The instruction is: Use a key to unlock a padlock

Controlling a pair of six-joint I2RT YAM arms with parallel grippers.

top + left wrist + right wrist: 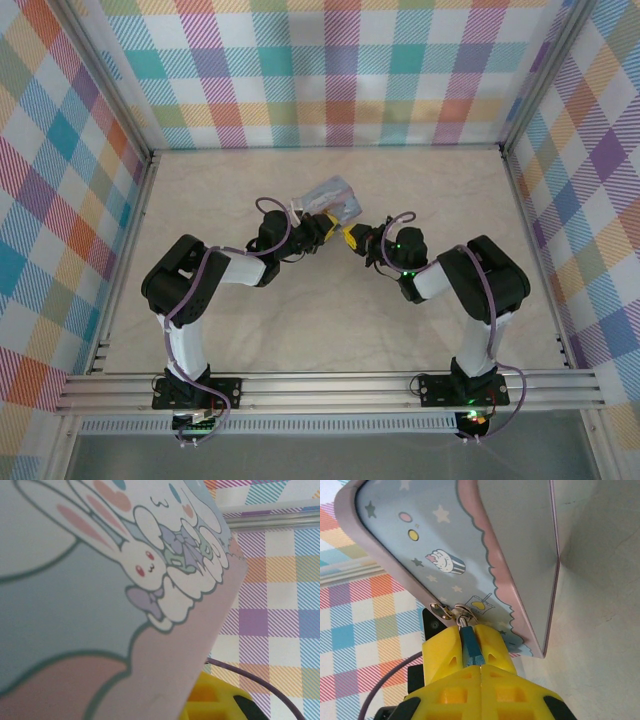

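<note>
The pastel-blue box (335, 195) sits just beyond the middle of the table (300, 330), and both arms reach in to it from the near side. The left claw (318, 228) comes at its near-left edge. In the left wrist view the pink rim runs down beside one yellow finger (215, 700) and hides the other, so I judge the claw nearly closed and clamped on the box. Its likely job is to hold the box tilted and steady, with the lock corner turned toward the other arm.

The right claw (470, 635) is closed tight on the padlock (470, 650), whose teal body is pinched between the yellow fingers and whose metal shackle points away from the wrist. The shackle meets the small silvery clasp at the rim of the box. Whether the shackle is open I cannot tell. Gripping the body in line with the wrist would let a wrist roll turn the padlock.

Around them are checked walls (340, 70) on the left, right and far sides. A purple cable (260, 680) loops near the left claw. The table is bare elsewhere, and the box's own rim is what crowds the lock.
</note>
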